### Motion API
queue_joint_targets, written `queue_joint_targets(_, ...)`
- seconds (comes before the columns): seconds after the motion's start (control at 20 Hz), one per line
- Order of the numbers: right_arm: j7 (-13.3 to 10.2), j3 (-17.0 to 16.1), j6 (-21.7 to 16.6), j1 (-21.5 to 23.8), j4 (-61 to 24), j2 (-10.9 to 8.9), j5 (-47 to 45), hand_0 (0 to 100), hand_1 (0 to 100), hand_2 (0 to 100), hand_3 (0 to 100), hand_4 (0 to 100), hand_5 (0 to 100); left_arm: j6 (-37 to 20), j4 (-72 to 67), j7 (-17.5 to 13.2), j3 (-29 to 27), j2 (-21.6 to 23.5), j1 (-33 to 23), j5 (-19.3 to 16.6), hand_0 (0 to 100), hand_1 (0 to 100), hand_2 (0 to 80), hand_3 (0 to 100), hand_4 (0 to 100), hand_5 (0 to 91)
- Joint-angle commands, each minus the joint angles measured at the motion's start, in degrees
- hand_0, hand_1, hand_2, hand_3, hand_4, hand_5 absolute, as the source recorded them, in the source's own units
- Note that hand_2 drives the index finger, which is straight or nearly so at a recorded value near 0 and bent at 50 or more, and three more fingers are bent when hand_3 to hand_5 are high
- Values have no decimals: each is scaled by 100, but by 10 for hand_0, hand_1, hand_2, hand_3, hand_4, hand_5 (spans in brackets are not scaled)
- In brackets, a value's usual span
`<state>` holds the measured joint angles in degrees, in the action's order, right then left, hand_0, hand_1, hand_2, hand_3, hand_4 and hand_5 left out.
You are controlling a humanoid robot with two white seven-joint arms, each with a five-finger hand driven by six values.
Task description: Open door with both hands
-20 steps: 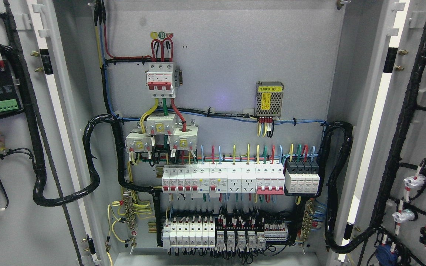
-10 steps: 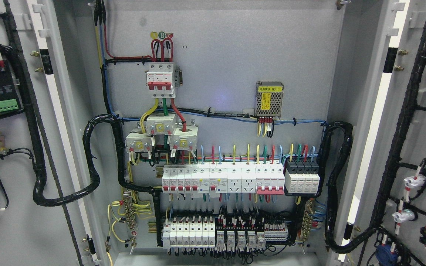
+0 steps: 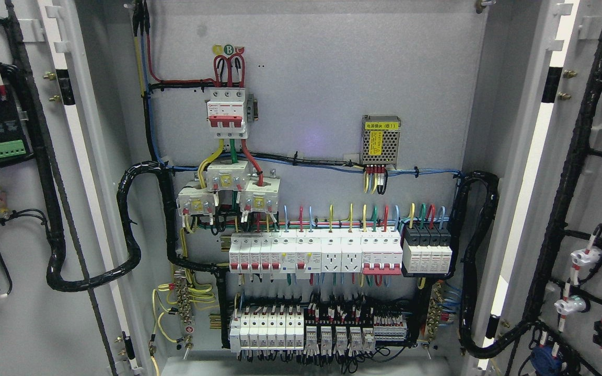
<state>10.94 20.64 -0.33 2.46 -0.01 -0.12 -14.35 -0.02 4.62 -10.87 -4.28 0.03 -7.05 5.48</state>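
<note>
Essentially nothing differs from the frames of a second and half a second ago: the head view holds the same open grey metal electrical cabinet (image 3: 311, 62), with every part in the same place. Both of its doors stand swung wide. The left grey cabinet door (image 3: 24, 292) fills the picture's left edge, its inner face turned toward the camera and carrying a black device with a green terminal strip (image 3: 9, 149) and a black corrugated cable conduit (image 3: 50, 209) that loops from the door into the cabinet body. The right grey cabinet door (image 3: 593, 209) fills the right edge, likewise showing its inner face, with black cable bundles and small white-and-red fittings (image 3: 583, 257) fixed to it.

Between the doors, the grey back panel bears a white three-pole breaker with a red toggle bar (image 3: 226, 116) near the top, a perforated metal power supply with a yellow label (image 3: 381, 140) to its right, a middle row of white breakers and sockets (image 3: 314, 253), a black-and-white module block (image 3: 426, 250) just beside that row's right end, and a lower row of white breakers and relays (image 3: 301, 331).

Neither robot hand nor arm shows anywhere in the view, so I cannot tell whether the fingers are spread, pressed together or pinching anything.
</note>
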Motion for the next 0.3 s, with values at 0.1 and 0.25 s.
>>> queue_joint_targets(0.1, 22, -7, 7, 62, 186, 91, 2, 386, 0, 0, 0, 0, 0, 2, -31, -2, -11, -188, 1, 6, 0, 0, 0, 0, 0, 0)
queue_joint_targets(0.25, 22, -7, 16, 62, 186, 91, 2, 386, 0, 0, 0, 0, 0, 2, -31, -2, -11, -188, 1, 6, 0, 0, 0, 0, 0, 0)
